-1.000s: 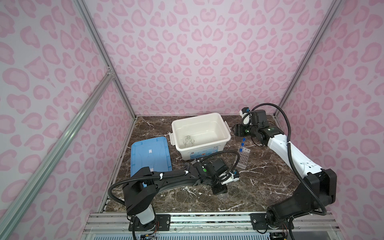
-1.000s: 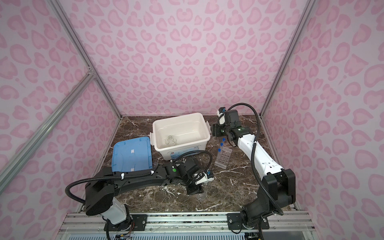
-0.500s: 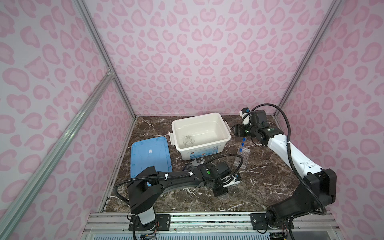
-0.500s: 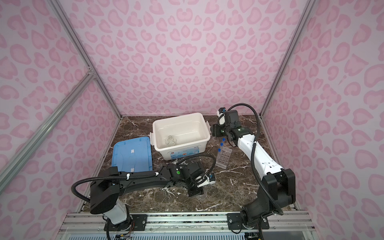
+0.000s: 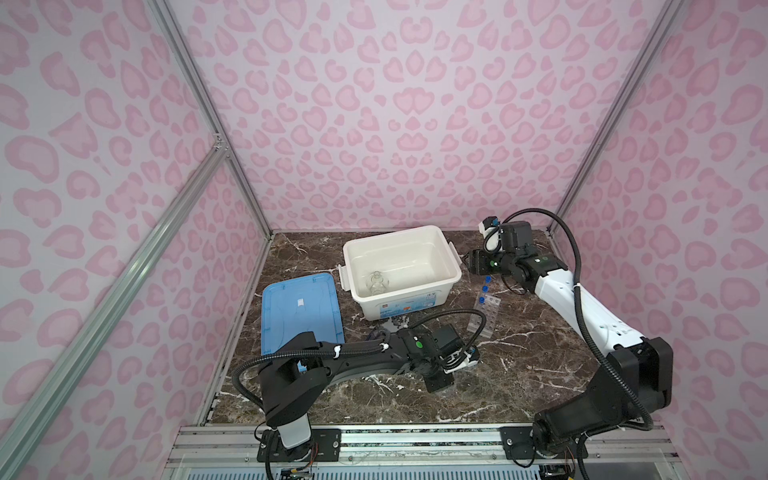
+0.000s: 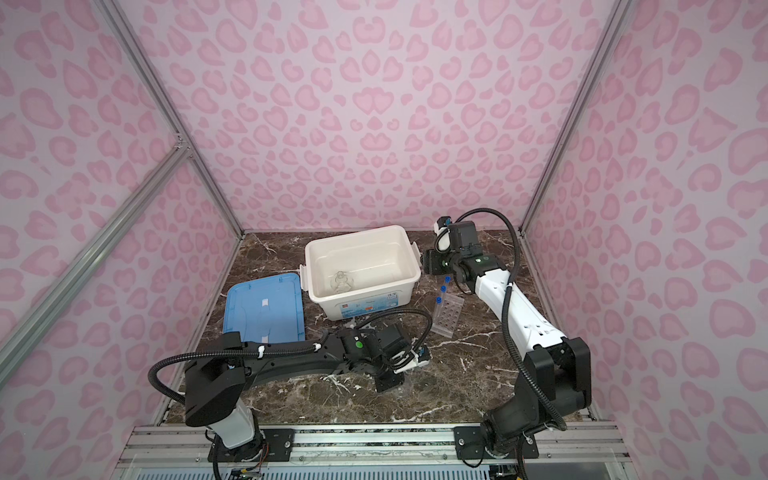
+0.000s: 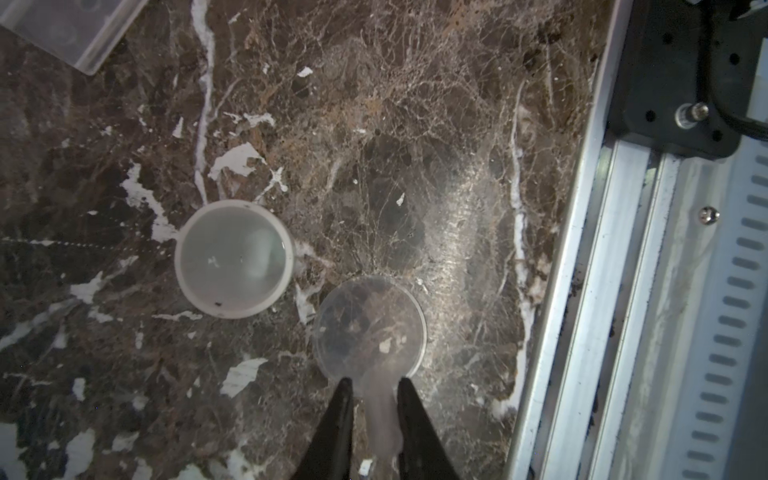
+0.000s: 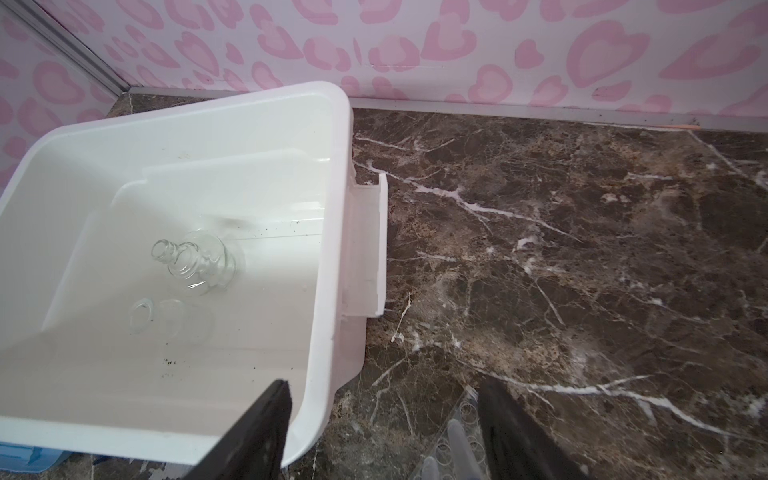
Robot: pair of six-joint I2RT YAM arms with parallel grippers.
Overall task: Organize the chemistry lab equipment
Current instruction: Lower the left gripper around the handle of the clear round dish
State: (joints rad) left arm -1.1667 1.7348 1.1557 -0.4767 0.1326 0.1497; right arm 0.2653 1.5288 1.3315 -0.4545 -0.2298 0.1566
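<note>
Left end effector (image 7: 374,384): sitting nearly closed across the near rim of the clear dish (image 7: 370,328); I cannot tell whether it is gripping firmly.
Dish: lying flat on the bench (image 7: 415,124), just beside a white bowl (image 7: 235,257).
Right end effector (image 8: 390,432): hanging wide open and empty beside the bin (image 8: 332,208).
Risk: the thin, slick rim is looking liable to slip from the pinch, and the dish to skid into the bowl.

The walls (image 5: 374,124) are showing pale pink with darker pink heart-shaped spots. The table (image 5: 540,353) is showing dark brown marble with white veins. The bin (image 5: 440,291) is looking white, the lid (image 5: 299,316) light blue, the tube caps (image 5: 484,287) bright blue, and the bowl (image 7: 232,257) white.
</note>
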